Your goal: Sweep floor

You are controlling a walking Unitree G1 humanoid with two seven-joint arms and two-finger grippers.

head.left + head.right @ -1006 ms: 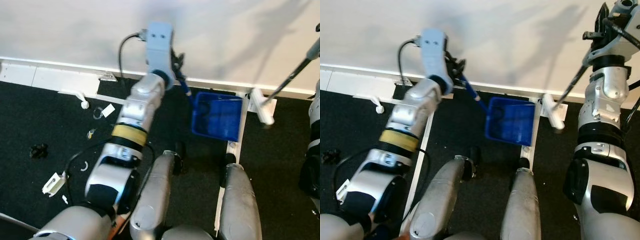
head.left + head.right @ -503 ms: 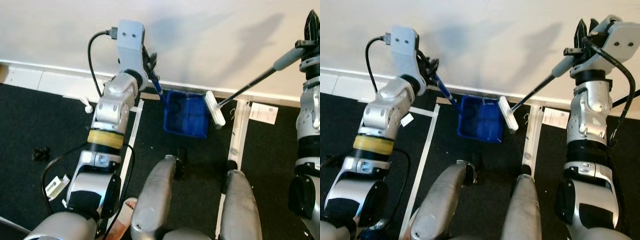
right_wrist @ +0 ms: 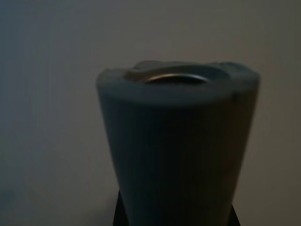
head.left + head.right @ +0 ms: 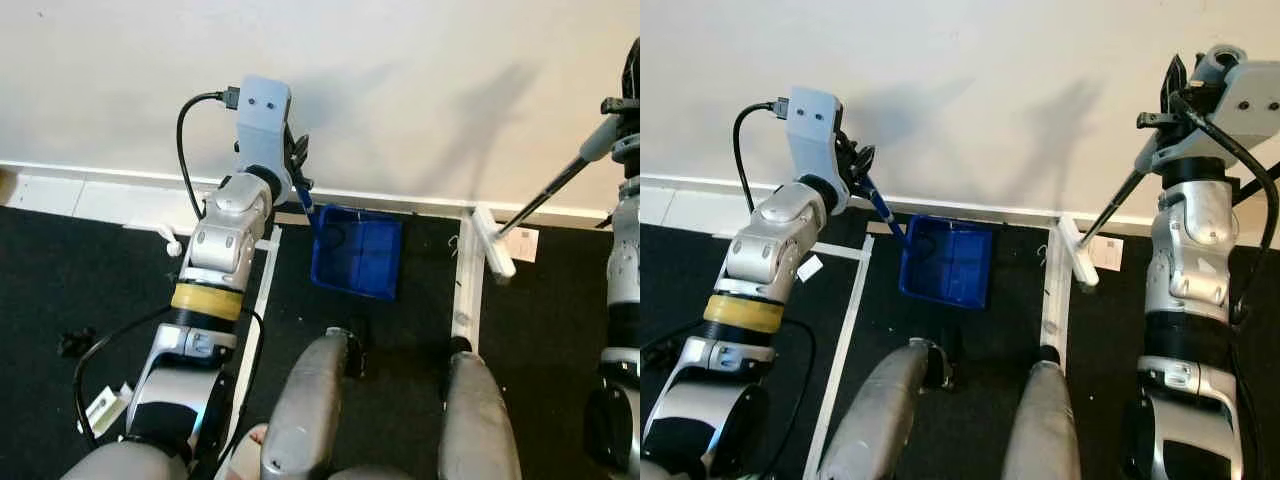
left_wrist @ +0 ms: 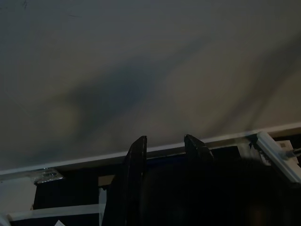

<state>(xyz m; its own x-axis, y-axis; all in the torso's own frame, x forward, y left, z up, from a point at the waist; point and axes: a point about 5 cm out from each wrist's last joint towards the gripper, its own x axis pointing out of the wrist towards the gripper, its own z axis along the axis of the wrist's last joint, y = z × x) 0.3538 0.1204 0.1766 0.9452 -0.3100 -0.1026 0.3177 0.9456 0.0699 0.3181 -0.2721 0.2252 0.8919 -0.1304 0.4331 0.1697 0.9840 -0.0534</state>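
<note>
Left gripper (image 4: 855,165), upper left of the right eye view, is clamped on the handle of the blue dustpan (image 4: 946,262), which sits on the dark floor (image 4: 970,340) by the wall, centre frame. Right gripper (image 4: 1180,95), upper right, is closed around the broom (image 4: 1078,250) handle's top end. Both look light, rigid plastic (probably slippery), so I'd grip the handles.

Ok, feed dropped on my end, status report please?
Left gripper shut on blue dustpan handle, pan by the wall. Right gripper shut on broom, head right of the pan. Paper scrap beyond broom head.
</note>
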